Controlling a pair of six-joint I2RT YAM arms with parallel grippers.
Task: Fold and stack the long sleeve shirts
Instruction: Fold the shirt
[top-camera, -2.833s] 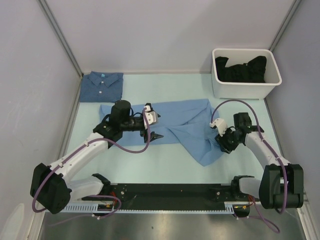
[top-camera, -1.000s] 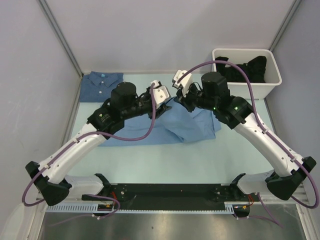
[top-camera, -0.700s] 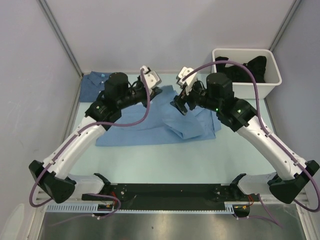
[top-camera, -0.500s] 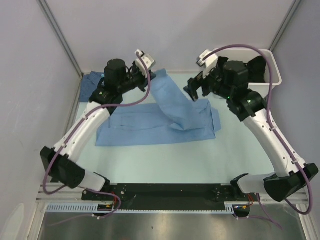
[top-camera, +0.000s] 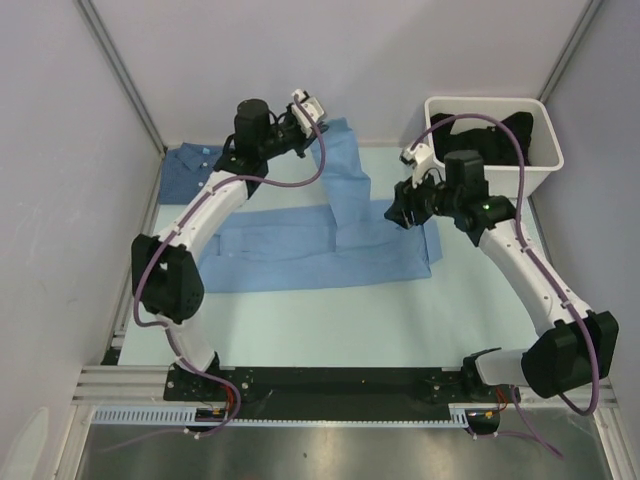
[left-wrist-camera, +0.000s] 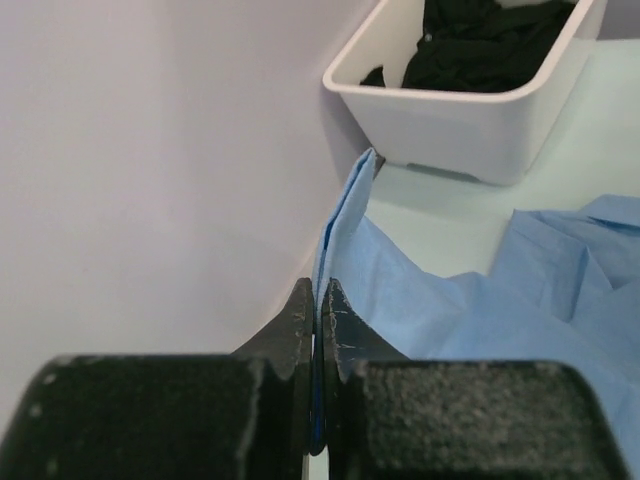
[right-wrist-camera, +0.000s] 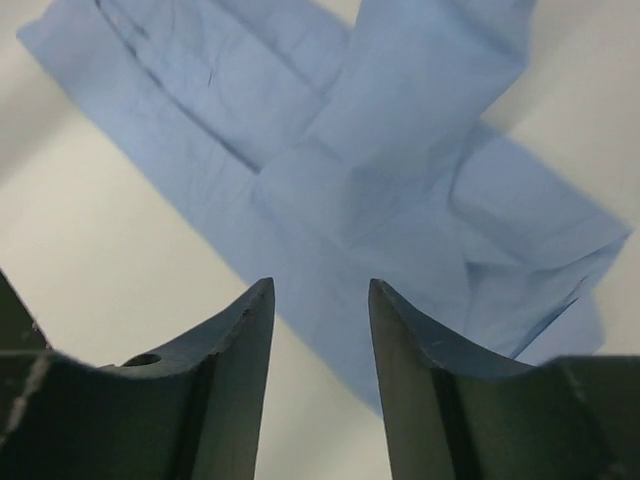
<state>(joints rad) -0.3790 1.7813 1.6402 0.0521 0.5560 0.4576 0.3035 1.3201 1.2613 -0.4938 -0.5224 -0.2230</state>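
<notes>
left gripper (left-wrist-camera: 318, 292) is clamped tight on a fold of the light shirt (top-camera: 300, 250), holding that strip up in the air left of the bin (top-camera: 480, 182). the rest of the shirt lies flat, just left of the bin. right gripper (right-wrist-camera: 318, 300) hangs over its bin-side edge, jaws apart, nothing in them. the dark shirt (top-camera: 190, 172) lies far left of the bin.

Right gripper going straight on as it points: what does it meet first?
Probably the light-blue shirt, spread directly ahead of its fingers. Nothing else lies in front of the open right gripper, though depth is unclear.
</notes>
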